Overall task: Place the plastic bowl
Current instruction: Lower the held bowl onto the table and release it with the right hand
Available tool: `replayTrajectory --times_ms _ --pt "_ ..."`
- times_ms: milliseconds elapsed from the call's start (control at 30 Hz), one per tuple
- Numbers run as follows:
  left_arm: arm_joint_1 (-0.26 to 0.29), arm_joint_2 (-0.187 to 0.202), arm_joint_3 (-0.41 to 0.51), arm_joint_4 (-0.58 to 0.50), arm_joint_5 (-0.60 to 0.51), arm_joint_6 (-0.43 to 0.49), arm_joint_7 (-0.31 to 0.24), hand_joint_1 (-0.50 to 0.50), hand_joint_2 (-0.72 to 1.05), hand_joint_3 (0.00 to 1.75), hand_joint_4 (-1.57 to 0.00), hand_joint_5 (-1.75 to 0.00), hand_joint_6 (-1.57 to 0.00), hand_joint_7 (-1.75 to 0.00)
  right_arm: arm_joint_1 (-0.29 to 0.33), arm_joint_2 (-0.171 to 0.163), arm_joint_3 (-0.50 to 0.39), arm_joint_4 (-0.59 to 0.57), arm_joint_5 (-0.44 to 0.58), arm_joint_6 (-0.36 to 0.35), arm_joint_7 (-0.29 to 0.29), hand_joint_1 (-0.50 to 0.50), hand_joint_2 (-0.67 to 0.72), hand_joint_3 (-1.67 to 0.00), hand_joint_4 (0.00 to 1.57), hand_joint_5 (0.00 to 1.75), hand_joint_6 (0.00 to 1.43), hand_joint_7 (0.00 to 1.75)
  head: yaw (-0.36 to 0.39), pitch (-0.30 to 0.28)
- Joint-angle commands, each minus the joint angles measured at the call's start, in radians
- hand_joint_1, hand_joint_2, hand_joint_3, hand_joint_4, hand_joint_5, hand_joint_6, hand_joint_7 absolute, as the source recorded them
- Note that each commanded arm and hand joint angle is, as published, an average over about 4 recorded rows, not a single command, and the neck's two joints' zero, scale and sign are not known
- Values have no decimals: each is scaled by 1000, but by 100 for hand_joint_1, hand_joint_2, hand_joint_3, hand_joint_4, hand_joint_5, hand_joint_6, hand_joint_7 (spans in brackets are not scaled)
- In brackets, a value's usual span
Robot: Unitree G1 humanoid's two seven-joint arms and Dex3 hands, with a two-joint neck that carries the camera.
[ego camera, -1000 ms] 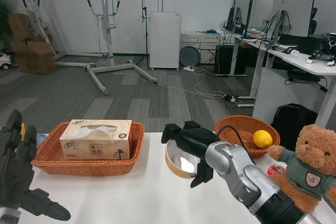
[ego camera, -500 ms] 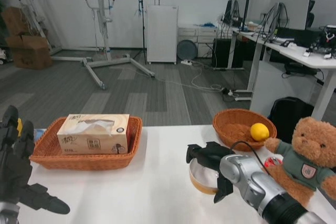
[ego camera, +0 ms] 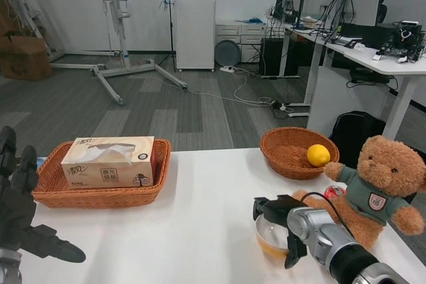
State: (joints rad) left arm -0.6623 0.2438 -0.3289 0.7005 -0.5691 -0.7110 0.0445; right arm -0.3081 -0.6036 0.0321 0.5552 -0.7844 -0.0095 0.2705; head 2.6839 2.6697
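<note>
The plastic bowl (ego camera: 273, 239) sits low in the right half of the frame, on the white counter (ego camera: 200, 217), just in front of the teddy bear (ego camera: 376, 187). It is small and round, with a clear, glossy upper wall that catches the room light and an amber-orange band around its lower part. Its rim on the right side is hidden behind black fingers.

The right robot hand (ego camera: 283, 221) grips the bowl: fingers reach over the far rim and another comes down along the bowl's near right side, so the bowl is clasped between them. The silver forearm runs off toward the lower right corner. Whether the bowl's base rests fully on the counter cannot be told.

The left robot hand (ego camera: 20, 217) hangs at the lower left edge of the frame, holding nothing, its fingers spread apart, some pointing up and one stretched out to the right over the counter.

At middle left a wicker tray (ego camera: 100, 187) carries a tissue box (ego camera: 110, 162). At middle right, behind the bowl, a round wicker basket (ego camera: 293, 154) holds a yellow lemon (ego camera: 318, 155), just beside the bear's raised paw.
</note>
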Motion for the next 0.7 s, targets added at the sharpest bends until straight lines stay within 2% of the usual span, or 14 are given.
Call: replayTrajectory --times_ms 33,100,167,233,333,433,500,533,600,633,700 --pt "10 2 -1 1 0 -1 1 -50 -68 9 0 0 0 0 6 15 7 23 -31 -3 -16 -46 -54 -151 26 141 10 143 0 0" --pt "10 2 -1 1 0 -1 1 -50 -72 9 0 0 0 0 6 21 8 29 -38 -3 -17 -46 -53 -147 19 128 6 136 0 0" --pt "9 2 -1 1 0 -1 1 -50 -70 7 0 0 0 0 6 27 8 41 -42 -2 -17 -46 -48 -141 12 116 4 127 -11 -31" --pt "10 2 -1 1 0 -1 1 -50 -68 7 0 0 0 0 6 34 8 56 -44 -1 -17 -45 -40 -133 11 104 3 120 -18 -53" --pt "10 2 0 2 0 -1 1 -50 -70 9 0 0 0 0 6 40 8 66 -44 -1 -17 -42 -32 -123 11 95 1 119 -13 -48" --pt "9 2 1 2 0 -1 1 -50 -72 9 0 0 0 0 6 46 8 71 -50 1 -17 -42 -21 -101 9 75 0 115 -14 -49" --pt "9 2 1 3 0 -1 1 -50 -72 9 0 0 0 0 6 47 8 69 -55 1 -16 -42 -10 -83 6 53 0 101 -16 -52" --pt "9 2 1 3 0 -1 1 -50 -70 9 0 0 0 0 6 48 8 68 -55 1 -16 -42 -3 -71 4 34 0 89 -16 -53" --pt "9 2 1 4 0 -1 1 -50 -66 9 0 0 0 0 6 48 8 66 -56 0 -15 -42 3 -56 1 7 0 72 -16 -54" --pt "9 2 1 5 -1 -1 1 -50 -64 9 0 0 0 0 6 48 8 66 -55 0 -15 -42 8 -50 0 0 0 63 -16 -54" --pt "10 2 1 5 -1 -1 1 -50 -68 7 0 0 0 0 7 49 8 65 -55 1 -14 -42 14 -40 0 0 0 49 -16 -55"
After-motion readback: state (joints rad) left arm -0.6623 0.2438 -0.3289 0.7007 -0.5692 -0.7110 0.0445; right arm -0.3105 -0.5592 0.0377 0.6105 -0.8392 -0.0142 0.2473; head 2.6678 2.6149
